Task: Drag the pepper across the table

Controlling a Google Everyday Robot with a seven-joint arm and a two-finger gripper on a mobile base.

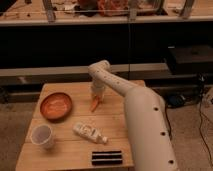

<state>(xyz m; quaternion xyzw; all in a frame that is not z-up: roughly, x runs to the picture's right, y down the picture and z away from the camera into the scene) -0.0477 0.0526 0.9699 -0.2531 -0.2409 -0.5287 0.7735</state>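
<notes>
The small orange-red pepper (94, 104) lies on the light wooden table (117, 127), a little right of the round orange-brown plate. My white arm reaches from the lower right over the table's back half. My gripper (97, 95) points down right above the pepper's upper end and seems to touch it.
An orange-brown plate (56, 106) sits at the table's left. A white cup (43, 136) stands at the front left. A white bottle (89, 132) lies on its side in the middle front. A black bar (106, 157) lies at the front edge. A dark shelving unit (75, 45) stands behind.
</notes>
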